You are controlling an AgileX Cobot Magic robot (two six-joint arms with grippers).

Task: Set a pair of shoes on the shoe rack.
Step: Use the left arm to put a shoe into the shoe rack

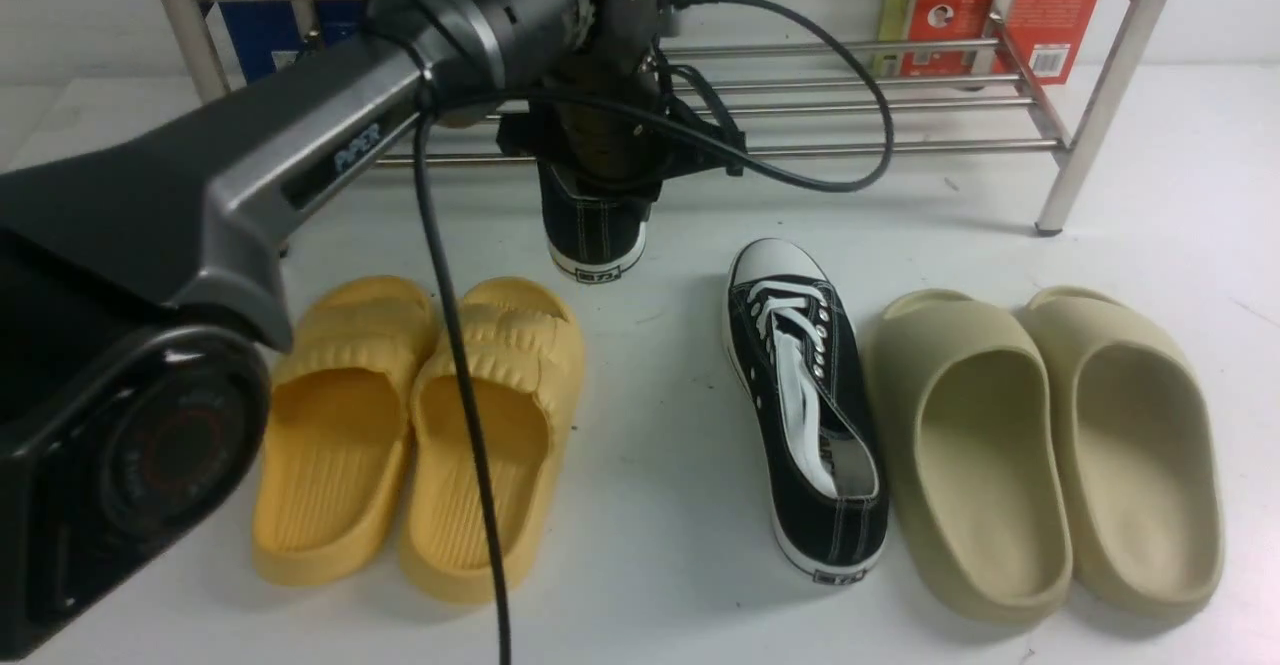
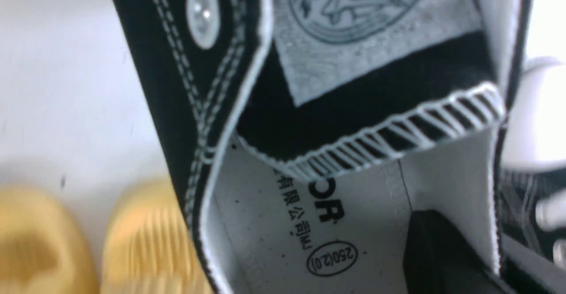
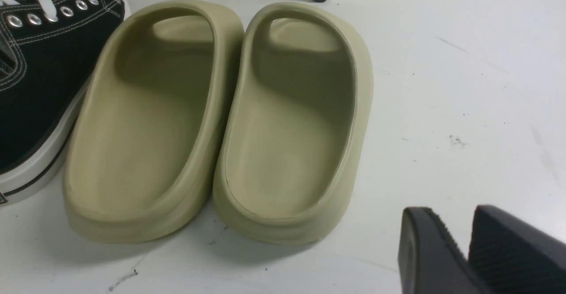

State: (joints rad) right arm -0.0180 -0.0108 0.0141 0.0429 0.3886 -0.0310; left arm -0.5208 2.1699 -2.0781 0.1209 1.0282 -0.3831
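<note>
Sneakers of the black canvas pair are apart: one sneaker [image 1: 597, 230] hangs from the left hand [image 1: 600, 160], heel toward the front camera, just in front of the lower bars of the shoe rack [image 1: 900, 150]. The arm hides its toe, and I cannot tell whether its sole clears the desk [image 1: 650, 515]. The left hand is closed on this shoe's upper. In the left wrist view one dark finger [image 2: 435, 252] reaches inside the opening, over the printed white insole, with the black side wall and eyelet [image 2: 201, 13] close to the lens. The other sneaker [image 1: 805, 395] lies flat on the desk, white toe cap pointing at the rack, between the yellow slides [image 1: 340, 415] on the robot's left and the beige slides [image 1: 970, 435] on its right, just beside the nearer beige one. The right hand [image 3: 455, 214] shows only in its own wrist view, over bare desk near the beige slides, its jaws slightly parted with nothing between them. No shoe rests on the rack's visible bars.
</note>
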